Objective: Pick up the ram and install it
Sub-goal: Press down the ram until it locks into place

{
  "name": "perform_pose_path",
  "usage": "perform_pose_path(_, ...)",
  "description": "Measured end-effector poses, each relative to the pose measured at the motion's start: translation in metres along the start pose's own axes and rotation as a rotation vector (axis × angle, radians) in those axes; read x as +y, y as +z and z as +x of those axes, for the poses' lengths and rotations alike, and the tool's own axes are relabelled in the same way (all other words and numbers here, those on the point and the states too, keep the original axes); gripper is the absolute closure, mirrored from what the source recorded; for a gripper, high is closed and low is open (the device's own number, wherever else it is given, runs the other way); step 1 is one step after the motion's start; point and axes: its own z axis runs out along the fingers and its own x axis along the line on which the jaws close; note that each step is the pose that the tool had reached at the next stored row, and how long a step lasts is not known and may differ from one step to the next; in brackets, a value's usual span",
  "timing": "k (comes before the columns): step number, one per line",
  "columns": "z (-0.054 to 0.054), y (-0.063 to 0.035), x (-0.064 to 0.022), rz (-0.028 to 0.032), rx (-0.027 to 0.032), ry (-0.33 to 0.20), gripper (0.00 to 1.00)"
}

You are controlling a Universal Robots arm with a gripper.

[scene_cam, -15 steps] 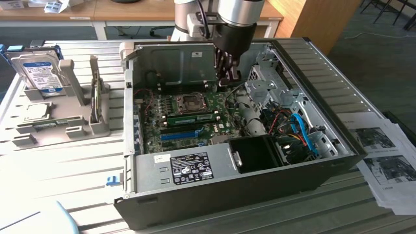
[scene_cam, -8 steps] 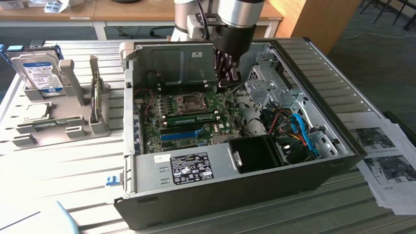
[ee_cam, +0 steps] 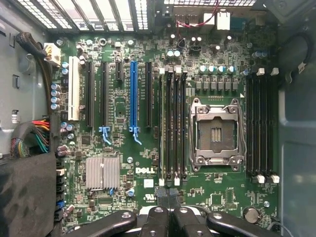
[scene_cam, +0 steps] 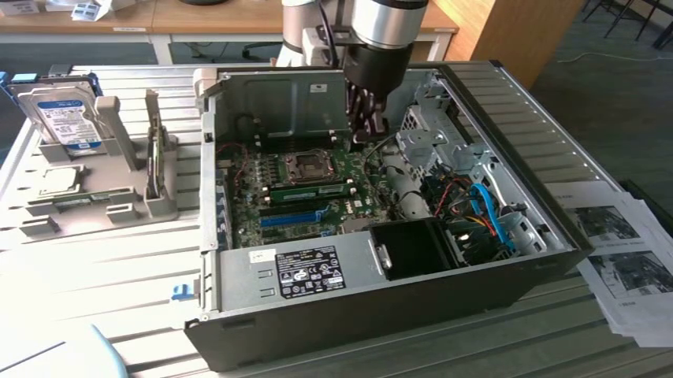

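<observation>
The ram [scene_cam: 315,190], a long green stick, lies seated in a motherboard slot beside the CPU socket [scene_cam: 308,164], inside the open computer case [scene_cam: 347,311]. Seen edge-on in the wrist view, the ram [ee_cam: 162,128] fills the memory slot farthest from the CPU socket [ee_cam: 216,134]; the black slots beside it stand bare. My gripper [scene_cam: 364,135] hangs above the board, apart from the stick and a little toward the case's back wall. Its black fingers [ee_cam: 157,219] are pressed together, shut, with nothing between them.
On the exterior view's left, a grey rack [scene_cam: 100,206] holds a silver hard drive [scene_cam: 63,118] and a thin board on edge [scene_cam: 158,167]. A drive cage [scene_cam: 431,130], blue cables [scene_cam: 489,209] and a black duct [scene_cam: 421,246] crowd the case's right side. Papers [scene_cam: 626,252] lie beyond.
</observation>
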Motion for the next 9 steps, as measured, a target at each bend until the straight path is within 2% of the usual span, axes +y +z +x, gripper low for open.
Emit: perform_pose_path(9,0.0001,0.0063,-0.0001,0.0,0.0,0.0,0.91)
